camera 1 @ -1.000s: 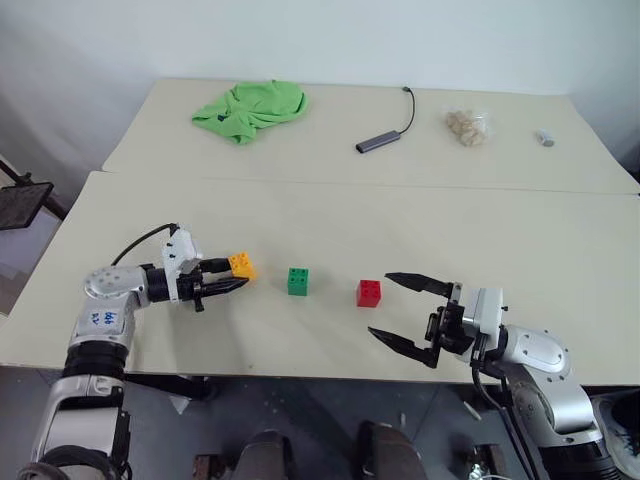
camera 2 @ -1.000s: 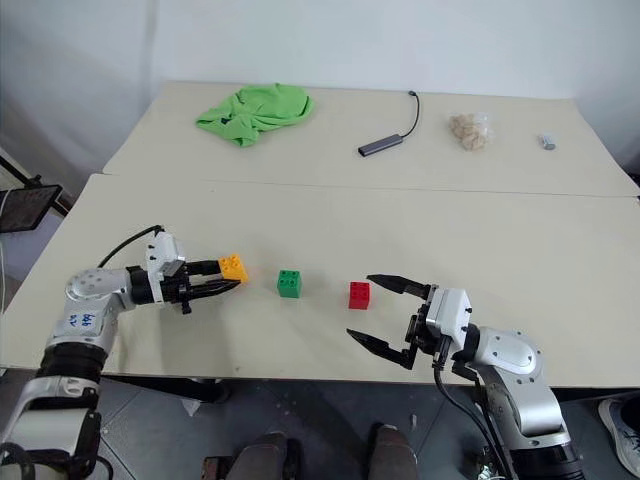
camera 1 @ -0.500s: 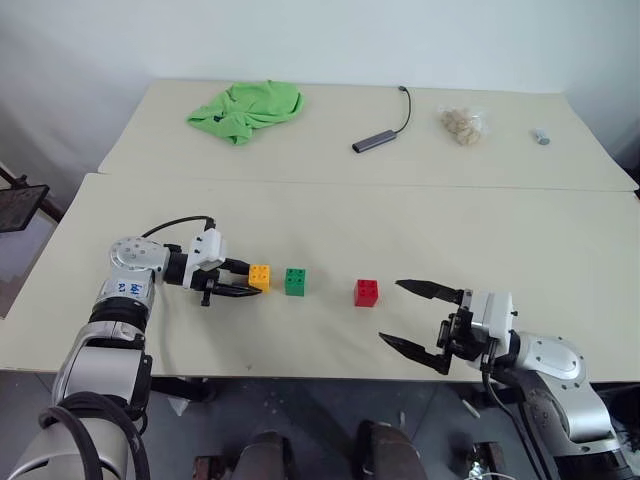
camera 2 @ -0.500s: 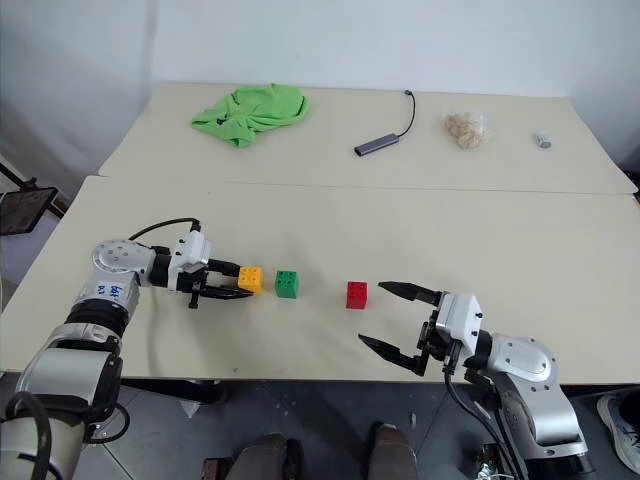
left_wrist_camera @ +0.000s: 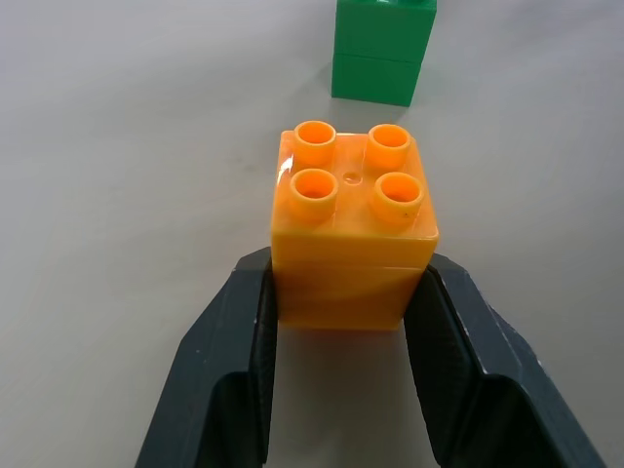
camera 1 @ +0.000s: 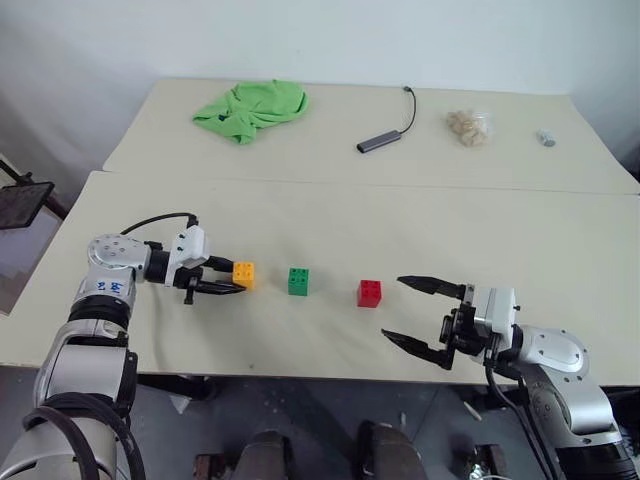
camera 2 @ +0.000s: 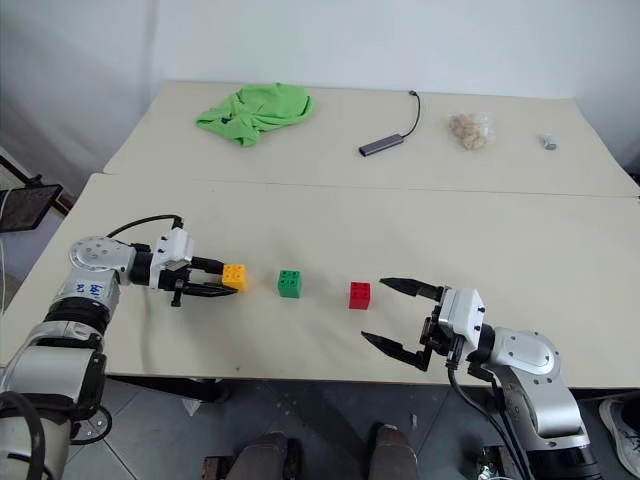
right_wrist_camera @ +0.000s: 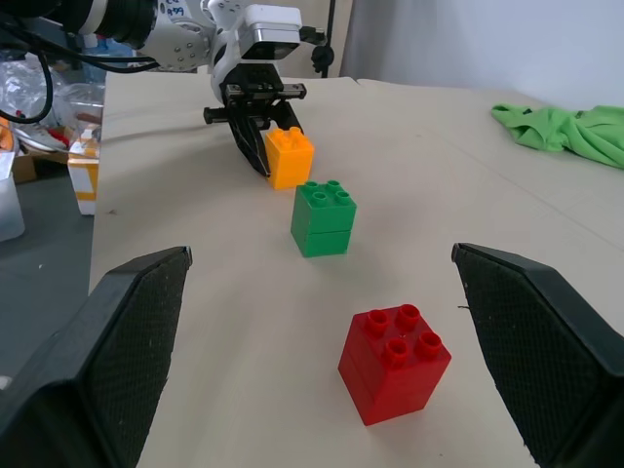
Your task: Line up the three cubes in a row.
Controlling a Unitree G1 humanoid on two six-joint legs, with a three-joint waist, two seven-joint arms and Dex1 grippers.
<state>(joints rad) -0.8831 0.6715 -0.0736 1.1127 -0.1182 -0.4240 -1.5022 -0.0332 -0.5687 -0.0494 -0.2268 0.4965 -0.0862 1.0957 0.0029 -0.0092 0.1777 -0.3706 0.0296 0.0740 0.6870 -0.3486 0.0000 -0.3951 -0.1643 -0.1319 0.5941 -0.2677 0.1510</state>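
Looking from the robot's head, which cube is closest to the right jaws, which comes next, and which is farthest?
1. The red cube, just to the left of the right gripper.
2. The green cube, in the middle of the row.
3. The orange cube, at the far left, clamped in the left gripper.

Three studded plastic cubes lie in a row between the two grippers on the beige table (camera 2: 330, 215).

The left gripper (camera 2: 233, 279) has its black fingers closed on the orange-yellow studded plastic cube (camera 2: 235, 275). Beyond its tips sits the green studded plastic cube (camera 2: 290, 283), then the red studded plastic cube (camera 2: 360, 294). The right gripper (camera 2: 382, 313) hangs just beside the red one with its fingers spread wide, holding nothing.
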